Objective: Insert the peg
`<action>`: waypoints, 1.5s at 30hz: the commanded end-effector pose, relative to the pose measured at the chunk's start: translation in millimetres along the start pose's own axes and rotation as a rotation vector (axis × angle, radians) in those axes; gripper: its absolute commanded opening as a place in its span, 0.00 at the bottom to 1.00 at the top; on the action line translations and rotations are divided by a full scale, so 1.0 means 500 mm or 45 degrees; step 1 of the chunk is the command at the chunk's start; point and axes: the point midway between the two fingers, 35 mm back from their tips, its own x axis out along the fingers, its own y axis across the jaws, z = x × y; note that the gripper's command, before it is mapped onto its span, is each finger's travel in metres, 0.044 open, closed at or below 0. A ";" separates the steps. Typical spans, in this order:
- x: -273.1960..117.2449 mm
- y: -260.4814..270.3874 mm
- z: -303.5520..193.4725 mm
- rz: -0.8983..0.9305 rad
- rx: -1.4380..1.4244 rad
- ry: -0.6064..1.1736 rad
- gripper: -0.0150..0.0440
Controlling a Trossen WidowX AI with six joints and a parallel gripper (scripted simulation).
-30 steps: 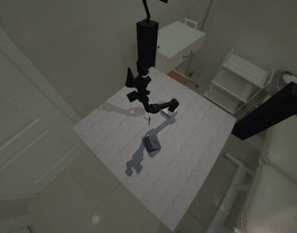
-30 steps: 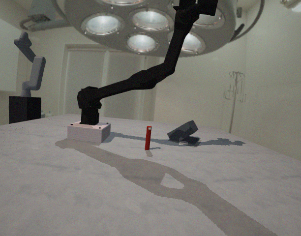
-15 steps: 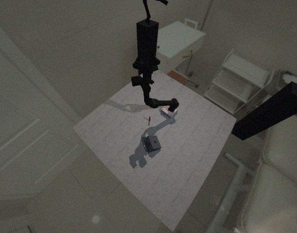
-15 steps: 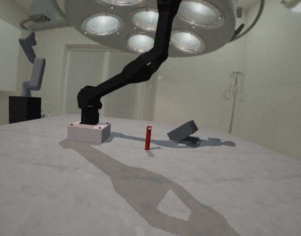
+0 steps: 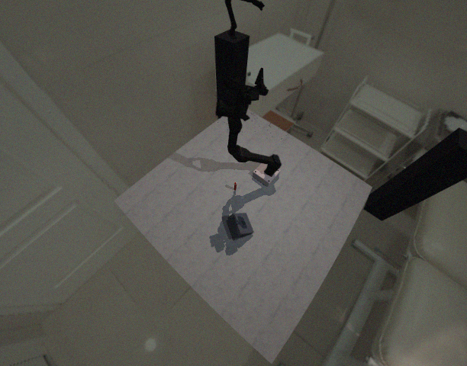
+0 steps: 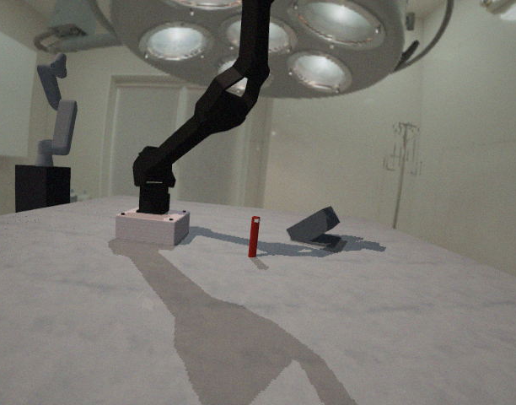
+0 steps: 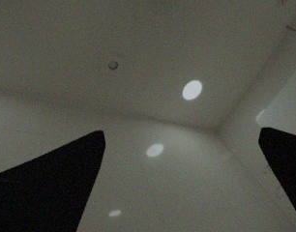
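A slim red peg stands upright on the table, with a small white mark near its top. The dark grey sloped panel stands on the table beyond the peg from the robot base. In the top view a dark patch lies on its face, and the hole's shape cannot be made out. My gripper is open and empty in the wrist view, pointing at the wall and ceiling. It is raised high above the table, far from the peg, and is out of frame in the exterior view.
The arm's pale base block stands on the table near the peg. A black pillar stands by the table's back corner, and another black pillar by the right corner. A large lamp hangs in the background.
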 end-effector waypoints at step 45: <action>0.055 -0.429 0.214 -0.897 -0.991 -0.520 1.00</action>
